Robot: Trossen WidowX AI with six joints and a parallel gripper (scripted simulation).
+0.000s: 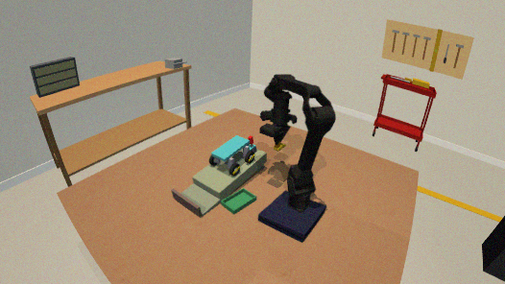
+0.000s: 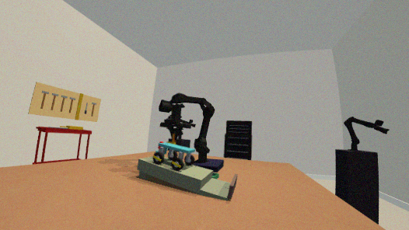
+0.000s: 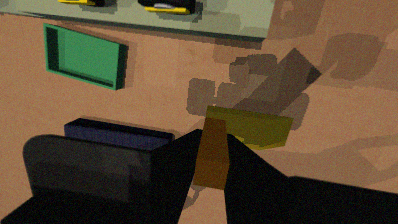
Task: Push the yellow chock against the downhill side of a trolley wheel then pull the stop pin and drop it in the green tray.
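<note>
One black pincer [image 1: 278, 144] [image 3: 212, 138], clamped on the blocky orange handle [image 3: 212, 155] of a yellow wedge-ended chock [image 1: 279, 147] [image 3: 257, 131]. One shallow rectangular green tray [image 1: 239, 201] [image 3: 85, 59], grainy brown desk [image 1: 158, 240] [image 2: 97, 202] [image 3: 160, 70].

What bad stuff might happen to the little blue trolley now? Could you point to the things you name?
The trolley [image 1: 231, 148] [image 2: 176, 148] might get bumped: the gripper [image 1: 277, 144] [image 3: 212, 138] has to bring the yellow chock [image 1: 280, 147] [image 3: 255, 127] over to its wheels, and a knock could start it rolling down the ramp [image 1: 211, 181] [image 2: 175, 175] [image 3: 225, 25].

The chock might twist or slip, because the fingers pinch only its narrow orange handle [image 3: 212, 155].

If the red-headed stop pin [image 1: 251, 139] came out now, the trolley would probably roll, since no chock blocks a wheel.
</note>
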